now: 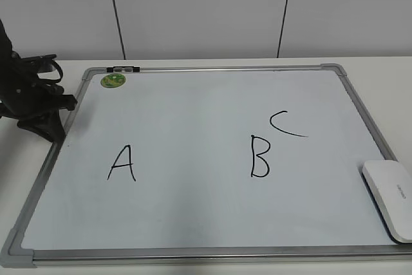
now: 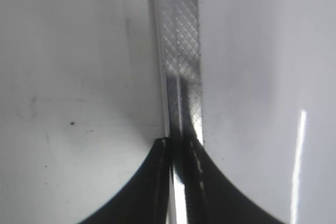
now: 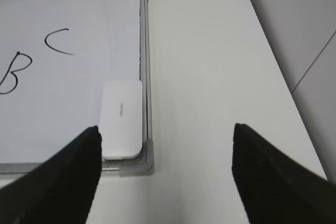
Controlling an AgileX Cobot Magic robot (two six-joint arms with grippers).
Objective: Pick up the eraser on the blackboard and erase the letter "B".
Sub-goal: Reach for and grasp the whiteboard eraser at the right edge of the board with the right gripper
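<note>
the blackboard (image 1: 193,223) is a big white board with a silver frame, lying flat on a white table (image 1: 380,72). it holds everything here, so it is the landmark. the eraser (image 1: 389,198) is a white shiny block that lies at the board's near right corner, touching the right frame. the letter "B" (image 1: 260,156) is drawn in black a bit right of the board's middle, well apart from the eraser. a curved "C" (image 1: 286,123) sits just above and right of it, and an "A" (image 1: 121,163) is on the board's left half. a small round green magnet (image 1: 112,80) sticks at the board's far left corner, near a marker (image 1: 123,69) on the top frame. the left gripper (image 1: 46,117) rests at the board's left frame with its tips almost together. the right gripper (image 3: 165,153) hangs above the board's near right corner with its tips wide apart, holding nothing.
</note>
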